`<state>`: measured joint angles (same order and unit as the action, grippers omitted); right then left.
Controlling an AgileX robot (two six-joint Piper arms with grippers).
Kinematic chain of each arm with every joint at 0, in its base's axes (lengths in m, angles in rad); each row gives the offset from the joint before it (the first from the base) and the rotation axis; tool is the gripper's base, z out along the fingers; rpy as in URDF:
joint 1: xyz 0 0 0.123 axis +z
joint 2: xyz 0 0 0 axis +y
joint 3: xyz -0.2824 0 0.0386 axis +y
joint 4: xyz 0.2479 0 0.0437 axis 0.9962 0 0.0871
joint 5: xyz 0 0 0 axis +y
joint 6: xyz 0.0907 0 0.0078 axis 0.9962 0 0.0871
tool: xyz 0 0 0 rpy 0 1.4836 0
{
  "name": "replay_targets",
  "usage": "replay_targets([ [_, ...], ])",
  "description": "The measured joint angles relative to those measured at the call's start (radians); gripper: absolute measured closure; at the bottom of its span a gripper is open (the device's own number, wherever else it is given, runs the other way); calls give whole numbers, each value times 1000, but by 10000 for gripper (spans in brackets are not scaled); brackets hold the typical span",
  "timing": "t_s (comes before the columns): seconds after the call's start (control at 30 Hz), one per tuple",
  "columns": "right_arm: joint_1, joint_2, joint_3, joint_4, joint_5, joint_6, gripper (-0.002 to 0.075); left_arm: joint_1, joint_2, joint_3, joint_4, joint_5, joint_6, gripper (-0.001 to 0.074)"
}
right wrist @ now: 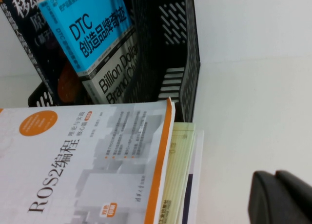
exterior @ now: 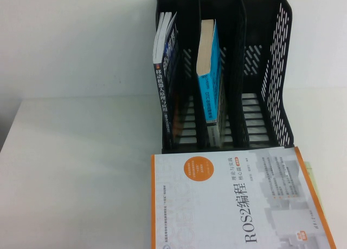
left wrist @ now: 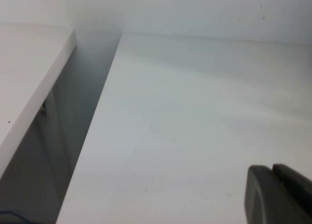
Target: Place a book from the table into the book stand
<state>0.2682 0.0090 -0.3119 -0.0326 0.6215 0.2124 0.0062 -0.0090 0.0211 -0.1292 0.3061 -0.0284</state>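
The blue-and-grey "DTC" book (exterior: pixel 209 64) stands upright in the middle slot of the black book stand (exterior: pixel 276 70), leaning a little; the right wrist view shows its cover (right wrist: pixel 92 33) inside the stand (right wrist: pixel 187 63). The stand's right slot holds nothing. Neither gripper appears in the high view. My left gripper (left wrist: pixel 272 169) hangs shut over bare white table (left wrist: pixel 185 136), holding nothing. My right gripper (right wrist: pixel 275 174) is shut and empty, above bare table to the right of the lying books.
A dark book (exterior: pixel 165 70) stands in the stand's left slot. The large white, orange-bordered ROS2 book (exterior: pixel 233 200) lies in front of the stand on top of a green-edged book (right wrist: pixel 180 170). Beside the table's edge a gap separates it from another white surface (left wrist: pixel 29 68).
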Motion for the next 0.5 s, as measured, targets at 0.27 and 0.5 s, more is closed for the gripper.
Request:
replay_targets([
  [0.27,0,0,0,0,0,0,728,-40,-2,-2,-2,2,19,737],
  [0.5,0,0,0,0,0,0,728,-112,-2,-2,1,2,20,737],
])
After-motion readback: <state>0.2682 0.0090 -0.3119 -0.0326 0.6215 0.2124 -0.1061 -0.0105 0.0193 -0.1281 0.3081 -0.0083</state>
